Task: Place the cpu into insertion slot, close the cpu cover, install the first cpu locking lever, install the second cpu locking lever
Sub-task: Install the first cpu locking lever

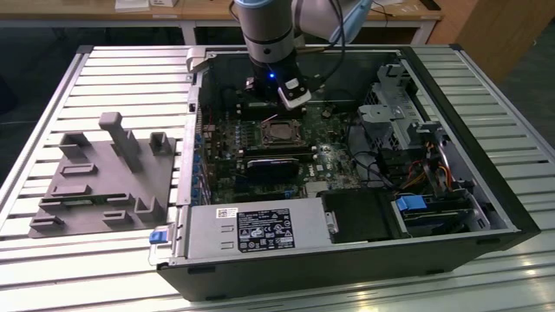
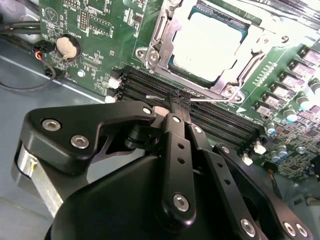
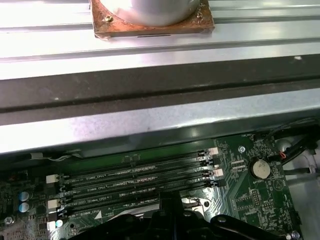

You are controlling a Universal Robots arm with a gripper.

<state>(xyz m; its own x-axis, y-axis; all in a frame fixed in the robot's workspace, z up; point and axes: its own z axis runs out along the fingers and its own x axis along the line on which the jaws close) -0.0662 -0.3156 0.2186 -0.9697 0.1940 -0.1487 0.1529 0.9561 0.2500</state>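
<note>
The claw (image 2: 176, 102) is hanging narrow, tips drawn together at a thin wire lever (image 2: 215, 100) along the cpu cover (image 2: 200, 80) edge, with memory slots (image 2: 145, 82) lying just beneath and the case wall (image 1: 347, 62) standing close behind the arm. The cpu (image 2: 212, 42) is sitting in the insertion slot (image 2: 147, 55) under the closed cover, a black block (image 1: 269, 166) lying between it and the power-supply box (image 1: 260, 231).

A pale slatted metal table (image 1: 113, 78) catches bright light; behind it stands a wooden desk (image 1: 87, 10) over what looks like dark floor (image 1: 35, 45).
</note>
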